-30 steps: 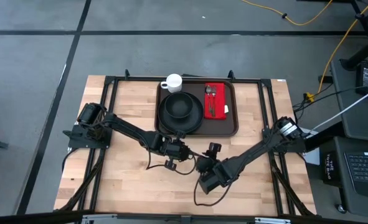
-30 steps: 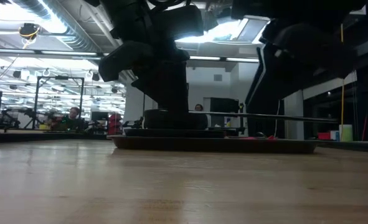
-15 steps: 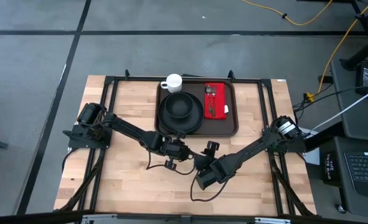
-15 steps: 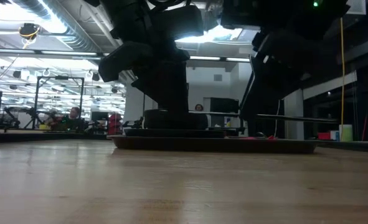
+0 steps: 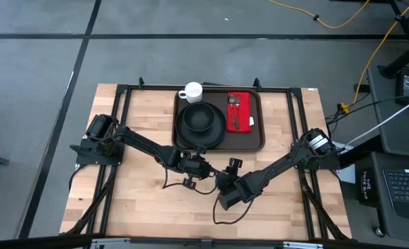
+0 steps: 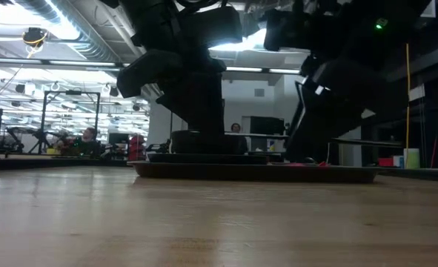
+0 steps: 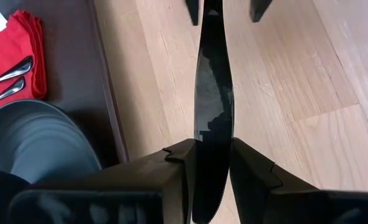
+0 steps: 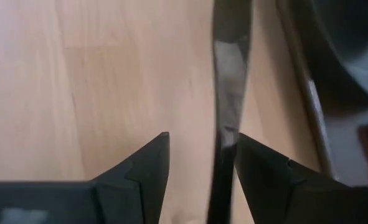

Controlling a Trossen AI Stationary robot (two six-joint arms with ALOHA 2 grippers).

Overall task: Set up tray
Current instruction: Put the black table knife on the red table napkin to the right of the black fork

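Note:
The dark brown tray (image 5: pixel 256 142) lies at the table's far middle. It holds a black plate with a bowl (image 5: pixel 202 121), and a red napkin (image 5: pixel 240 112) with two utensils on it. My left gripper (image 5: pixel 205 168), just off the tray's near edge, is shut on a shiny metal knife (image 7: pixel 213 93). My right gripper (image 5: pixel 230 167) is open and faces the left one. Its fingers stand on either side of the knife's free end (image 8: pixel 228 74). The tray also shows in the low view (image 6: pixel 256 172). My left gripper pinches the knife's narrow edges (image 7: pixel 212 146) between its two fingers, at the end nearer its wrist. The fingers point mostly down, at a slant. The knife sticks straight out ahead, broad face up and clear of the table. My right gripper: one finger (image 8: pixel 258 165) stands close beside the knife, and I cannot tell whether it touches.
A white mug (image 5: pixel 192 91) stands at the tray's far left corner. Bare wooden table (image 5: pixel 149 200) lies near and to both sides of the grippers. Black frame rails (image 5: pixel 121 104) run along the table's edges.
My right gripper has come down a little. My left gripper and the knife have kept still.

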